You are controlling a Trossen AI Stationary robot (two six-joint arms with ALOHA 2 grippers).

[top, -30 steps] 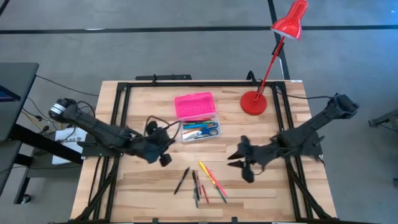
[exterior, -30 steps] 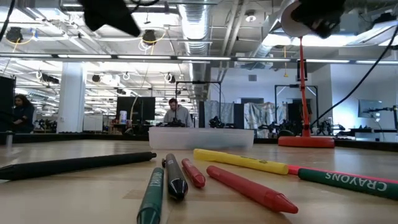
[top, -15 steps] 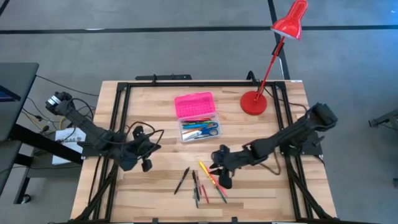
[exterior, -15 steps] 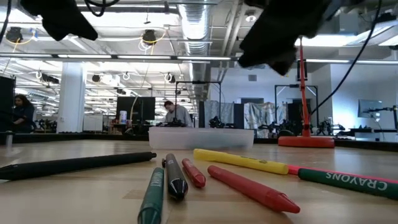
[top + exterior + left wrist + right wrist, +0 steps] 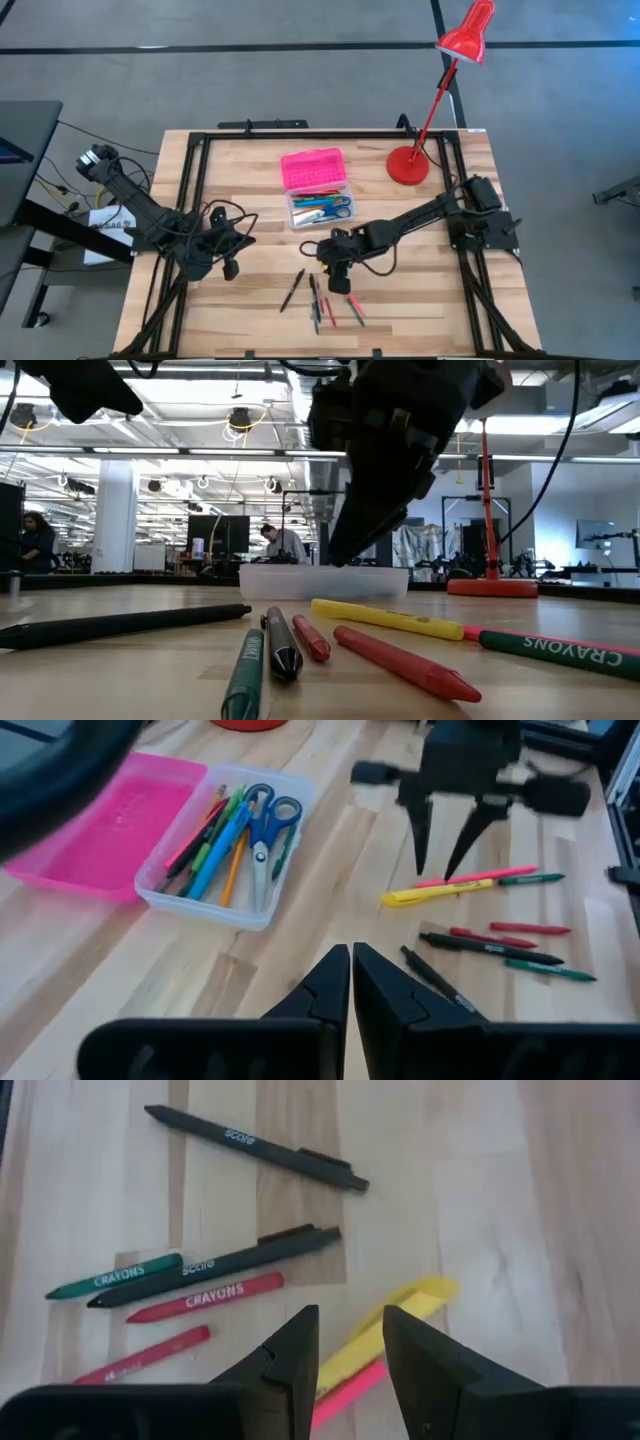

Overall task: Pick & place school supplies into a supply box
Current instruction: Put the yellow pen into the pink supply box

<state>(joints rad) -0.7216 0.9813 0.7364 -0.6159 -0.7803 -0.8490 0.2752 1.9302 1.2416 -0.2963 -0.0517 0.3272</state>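
Note:
Several loose school supplies lie flat on the table's near middle: a yellow marker, black pens, and green and red crayons. My right gripper hangs open just above the yellow marker, pointing steeply down with a finger on either side; I see no touch. The supply box stands farther back with its pink lid flipped open. Its clear base holds pens and blue-handled scissors. My left gripper is shut with nothing in it, left of the box and above the table.
A red desk lamp stands with its base at the far right, and its head reaches out past the table's far edge. Black frame rails run along the table's left and right sides. Bare wood lies between the box and the loose pens.
My right gripper has swung toward the table's left, come down and tipped more steeply, and now hangs over the loose pens, still open. My left gripper has drawn back from the box toward the table's left and near side, staying shut. The supplies have not moved.

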